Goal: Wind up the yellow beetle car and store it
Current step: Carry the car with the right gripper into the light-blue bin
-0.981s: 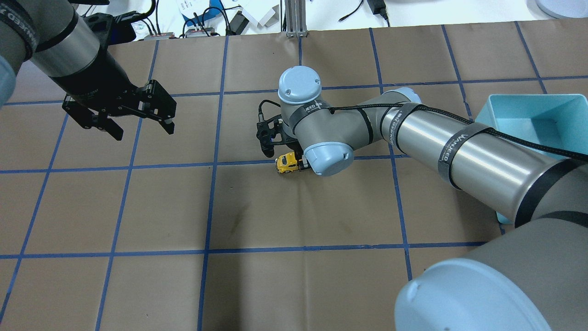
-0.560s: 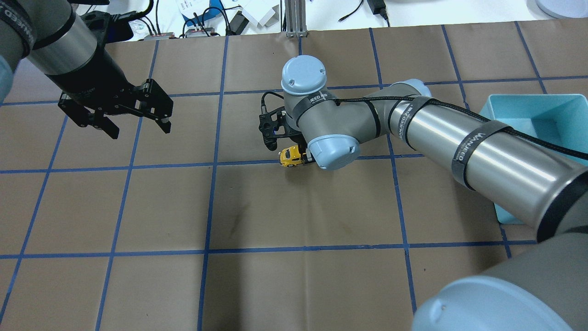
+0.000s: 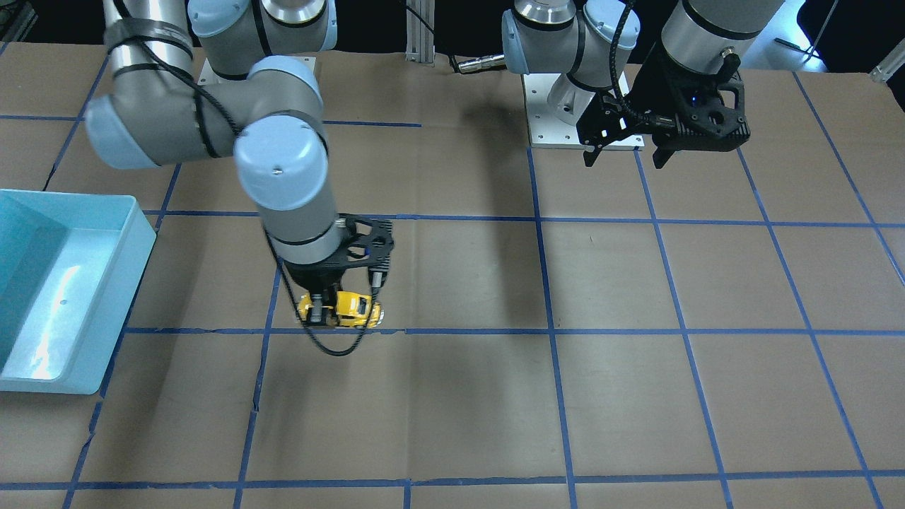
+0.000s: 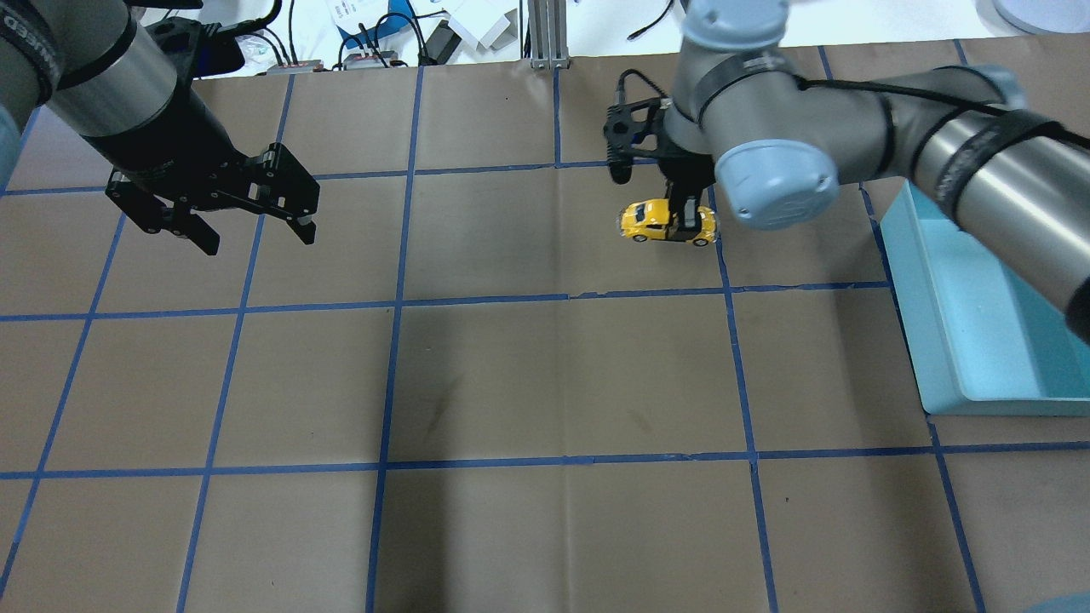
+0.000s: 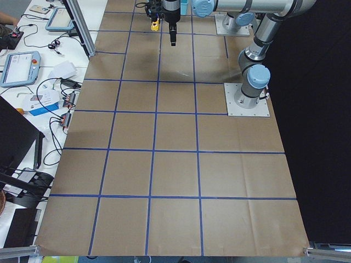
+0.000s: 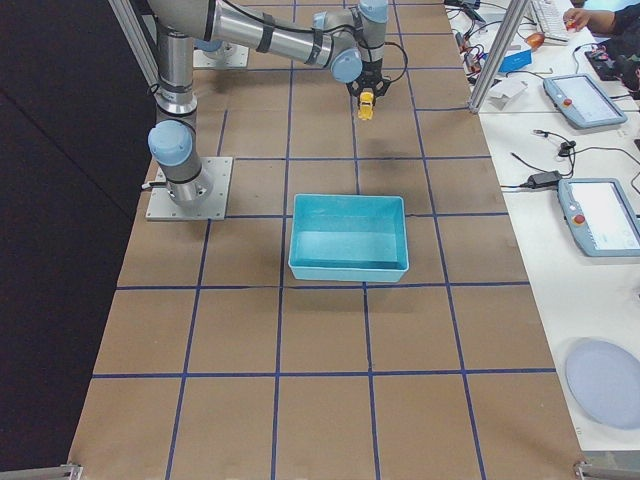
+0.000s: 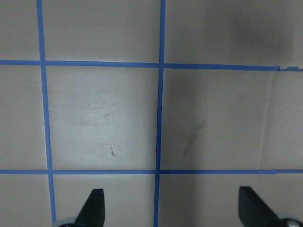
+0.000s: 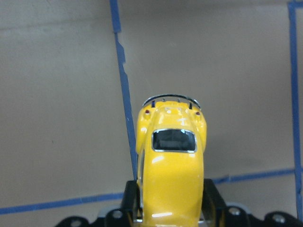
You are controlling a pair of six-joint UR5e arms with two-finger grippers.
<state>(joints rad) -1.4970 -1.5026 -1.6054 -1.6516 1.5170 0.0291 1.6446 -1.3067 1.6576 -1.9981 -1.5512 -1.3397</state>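
The yellow beetle car is gripped by its front half in my right gripper, held level above the brown table, a little left of the teal bin. In the front-facing view the car hangs under the right gripper. In the right wrist view the car sits between the two pads, its bumper end pointing away. My left gripper is open and empty, hovering over the far left of the table. It also shows open in the front-facing view and the left wrist view.
The teal bin has nothing in it and stands on the table's right side, also seen in the exterior right view. Blue tape lines grid the brown paper. Cables, tablets and boxes lie beyond the far edge.
My right arm has lifted the car off the table and carried it farther away and to the right, toward the bin. My left gripper has barely moved.
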